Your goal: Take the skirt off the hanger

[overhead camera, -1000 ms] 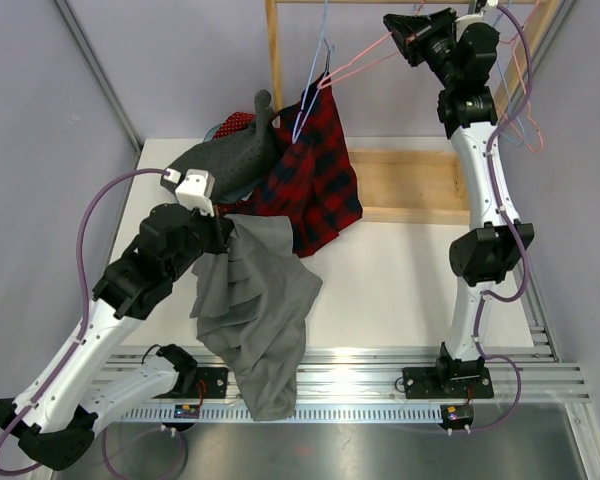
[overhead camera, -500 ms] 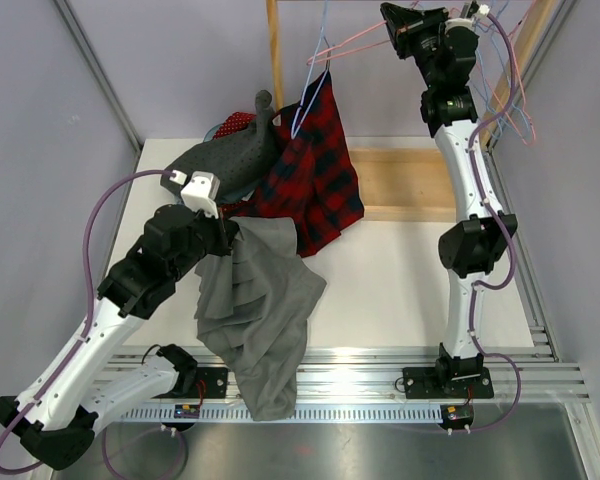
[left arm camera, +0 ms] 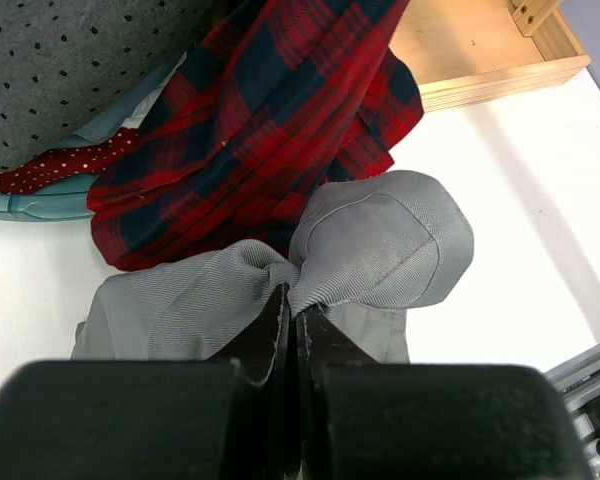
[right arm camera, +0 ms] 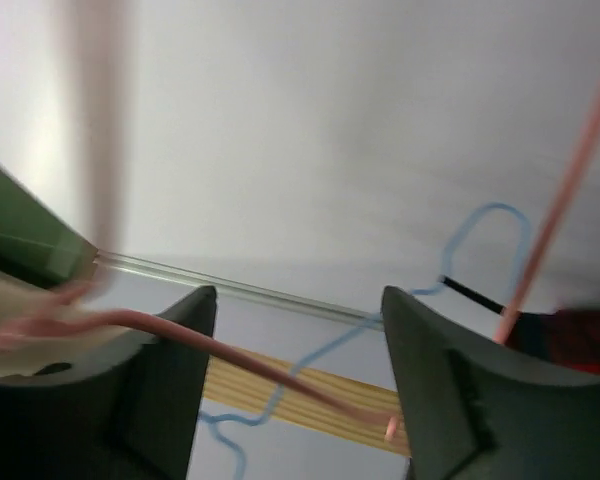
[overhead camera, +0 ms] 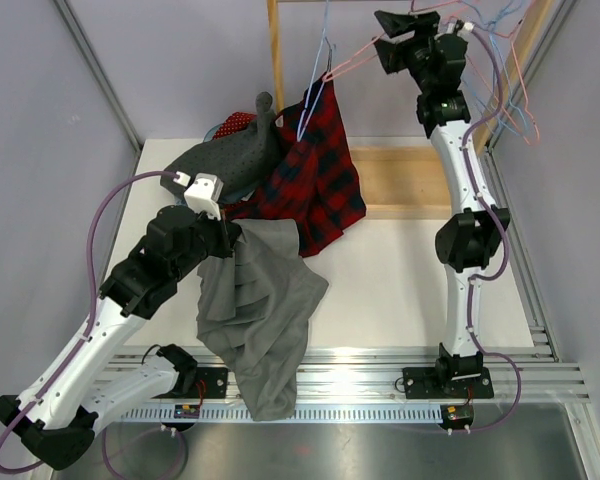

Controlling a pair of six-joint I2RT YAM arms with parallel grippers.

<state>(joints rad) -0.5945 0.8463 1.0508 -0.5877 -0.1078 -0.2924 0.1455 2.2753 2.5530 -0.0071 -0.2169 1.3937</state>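
Between left fingers [left arm camera: 267, 335]: grey skirt [left arm camera: 380, 235] fold pinched.

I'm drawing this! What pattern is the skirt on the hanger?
The skirt is red-and-navy plaid; left wrist view best.

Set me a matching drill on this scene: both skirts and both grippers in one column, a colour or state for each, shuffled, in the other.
1. grey skirt
2. plaid skirt
3. left gripper
4. right gripper

a. open, pink hanger wire between its fingers
b. shut on grey cloth
c. draped past the table near edge
d. red with dark checks

Pairs: 1-c, 2-d, 3-b, 4-a
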